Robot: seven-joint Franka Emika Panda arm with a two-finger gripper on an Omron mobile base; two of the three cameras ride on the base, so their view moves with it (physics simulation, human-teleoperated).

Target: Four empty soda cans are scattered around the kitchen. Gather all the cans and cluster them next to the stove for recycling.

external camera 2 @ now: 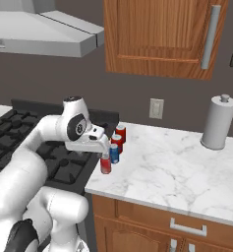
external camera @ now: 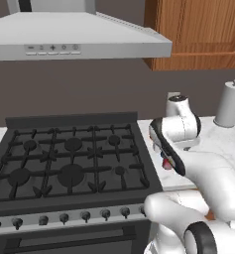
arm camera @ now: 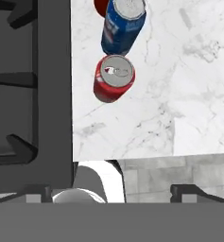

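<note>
Soda cans stand clustered on the marble counter just right of the stove: a red can nearest the front, a blue can behind it, and two more red cans further back. My gripper hangs over the cluster, pointing down, and is open. In the hand view the front red can stands upright and free, with the blue can beyond it; the fingertips are wide apart with nothing between them. The stove fills the left of the left base view, where a red can peeks past the arm.
A white paper towel roll stands at the back right of the counter. A range hood hangs over the stove and wooden cabinets over the counter. A wall outlet sits behind the cans.
</note>
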